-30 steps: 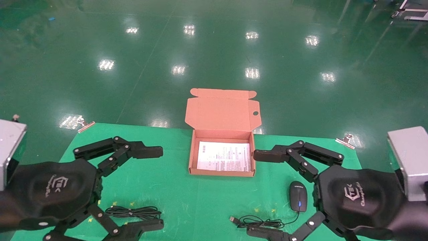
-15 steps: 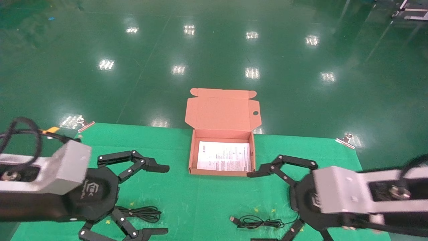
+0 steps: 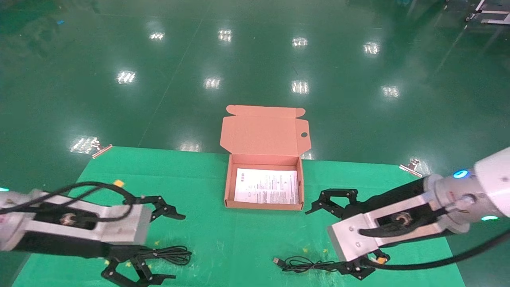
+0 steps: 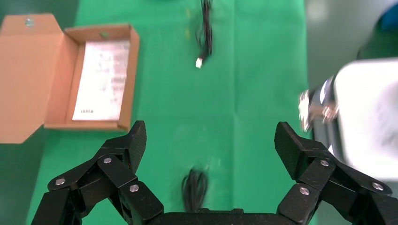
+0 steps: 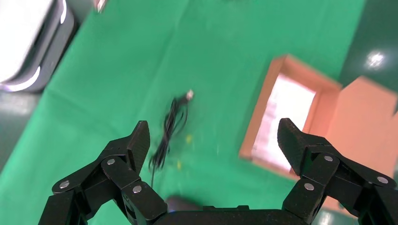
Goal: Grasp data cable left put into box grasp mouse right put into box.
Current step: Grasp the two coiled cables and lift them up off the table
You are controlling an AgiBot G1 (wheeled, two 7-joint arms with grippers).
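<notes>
The open salmon-brown box [image 3: 228,187] stands at mid-table, its lid [image 3: 263,133] folded back and a white sheet inside. The black data cable [image 3: 169,253] lies at the front left. My left gripper [image 3: 175,246] is open above it, one finger on either side; in the left wrist view the gripper [image 4: 211,140] is wide open and the cable [image 4: 195,187] sits near its base. My right gripper [image 3: 324,239] is open at the front right. My right arm hides the mouse in the head view; its dark edge [image 5: 180,204] shows below the open right gripper [image 5: 213,138].
The mouse's thin cord [image 3: 308,264] with its USB plug [image 3: 276,261] lies near the front edge; it also shows in the right wrist view [image 5: 171,129]. The green cloth table [image 3: 239,247] ends just behind the box. Metal clips [image 3: 101,149] hold its far corners.
Both arms have swung over and down, so the grippers now point at the table. The left gripper now straddles the data cable. The right arm now covers the mouse in the head view.
</notes>
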